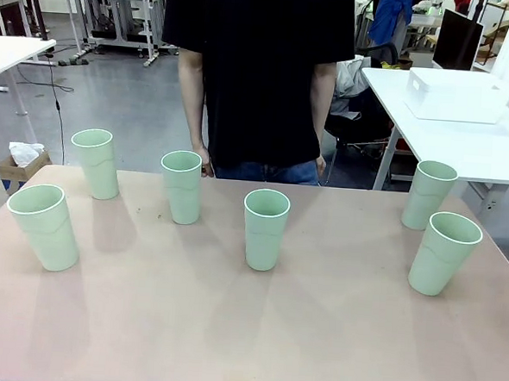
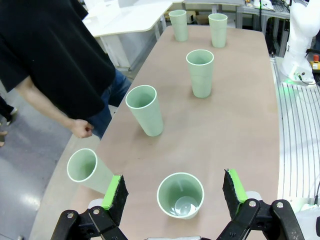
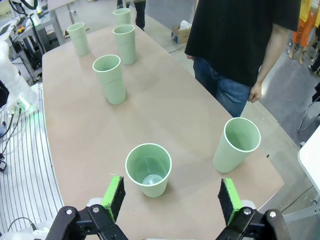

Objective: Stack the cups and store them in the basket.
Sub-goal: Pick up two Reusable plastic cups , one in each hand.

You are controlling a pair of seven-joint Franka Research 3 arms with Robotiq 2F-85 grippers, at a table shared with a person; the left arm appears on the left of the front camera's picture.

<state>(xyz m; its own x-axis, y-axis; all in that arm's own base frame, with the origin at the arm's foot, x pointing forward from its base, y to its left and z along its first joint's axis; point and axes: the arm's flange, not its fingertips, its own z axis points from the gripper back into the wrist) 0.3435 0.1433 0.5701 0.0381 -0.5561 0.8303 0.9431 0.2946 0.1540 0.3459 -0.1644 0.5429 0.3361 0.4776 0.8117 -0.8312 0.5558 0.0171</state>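
Cups [image 1: 265, 229]: six upright on the tabletop [image 1: 228, 344], well apart, in a loose row.
Handling: probably light, stiff, smooth plastic, so slippery and easily tipped.
Hold: pinching the wall near the rim looks best.
Axis: vertical, mouths up, taper narrowing downward.
Left fingers [image 2: 114, 192]: spread wide, empty, above an end cup [image 2: 180, 195].
Right fingers [image 3: 112, 195]: spread wide, empty, above the opposite end cup [image 3: 148, 170].
Basket [image 1: 457, 95]: on a separate white table [image 1: 499, 154], far right.

the person [image 1: 257, 70] is cut off at the shoulders by the front view's top edge. in the left wrist view a pad [image 2: 114, 192] of the left gripper [image 2: 175, 194] hides the base of one cup [image 2: 84, 167].
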